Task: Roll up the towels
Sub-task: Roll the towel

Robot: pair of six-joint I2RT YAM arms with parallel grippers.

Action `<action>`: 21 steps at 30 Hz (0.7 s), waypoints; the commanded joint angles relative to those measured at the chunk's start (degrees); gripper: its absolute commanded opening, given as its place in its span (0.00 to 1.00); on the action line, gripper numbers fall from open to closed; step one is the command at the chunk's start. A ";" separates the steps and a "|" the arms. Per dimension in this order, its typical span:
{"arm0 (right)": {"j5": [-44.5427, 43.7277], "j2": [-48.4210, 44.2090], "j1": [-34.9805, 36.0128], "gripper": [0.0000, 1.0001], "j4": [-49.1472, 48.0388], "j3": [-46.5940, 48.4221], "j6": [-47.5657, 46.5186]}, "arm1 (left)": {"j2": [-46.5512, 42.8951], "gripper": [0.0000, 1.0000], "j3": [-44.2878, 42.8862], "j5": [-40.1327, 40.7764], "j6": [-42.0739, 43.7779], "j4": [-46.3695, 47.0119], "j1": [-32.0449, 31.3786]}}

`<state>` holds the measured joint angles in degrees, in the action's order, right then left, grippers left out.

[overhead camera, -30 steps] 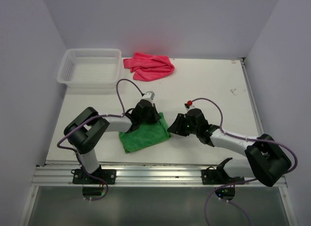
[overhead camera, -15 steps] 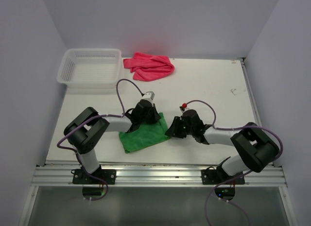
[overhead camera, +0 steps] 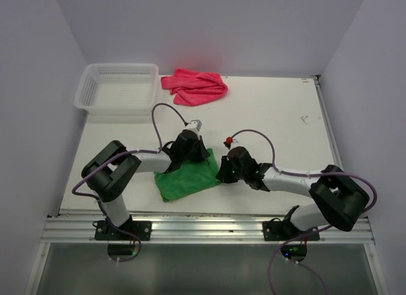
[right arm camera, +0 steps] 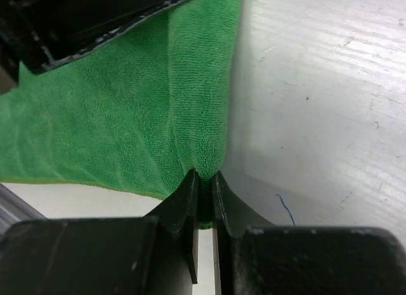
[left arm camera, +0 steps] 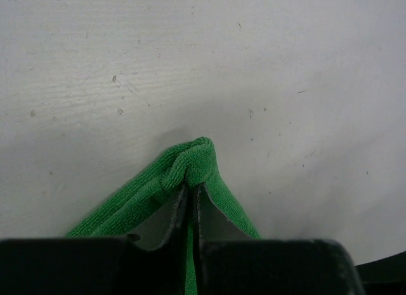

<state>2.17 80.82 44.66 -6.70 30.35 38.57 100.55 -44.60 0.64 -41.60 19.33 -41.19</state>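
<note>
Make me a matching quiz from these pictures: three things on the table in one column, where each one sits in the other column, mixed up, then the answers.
Column one
1. green towel
2. pink towel
3. white basket

Column two
A. far left corner of the table
B. crumpled at the far edge, beside the basket
C. near the arms' bases, pinched by the left gripper and right gripper

Pairs: 1-C, 2-B, 3-A
</note>
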 commanded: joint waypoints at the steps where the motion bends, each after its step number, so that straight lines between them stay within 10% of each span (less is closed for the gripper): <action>1: -11.74 -1.45 4.99 0.00 12.04 3.66 -5.96 | -1.59 0.03 -0.49 0.15 -0.32 -4.21 1.29; 21: -32.66 2.41 19.84 0.00 23.13 11.75 -8.60 | -10.11 0.16 -5.76 -2.05 1.70 -14.05 2.87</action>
<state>-24.67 81.38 62.30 10.96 39.77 30.98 92.82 -47.57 -2.85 -41.82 7.09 -39.44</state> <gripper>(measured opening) 0.101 0.157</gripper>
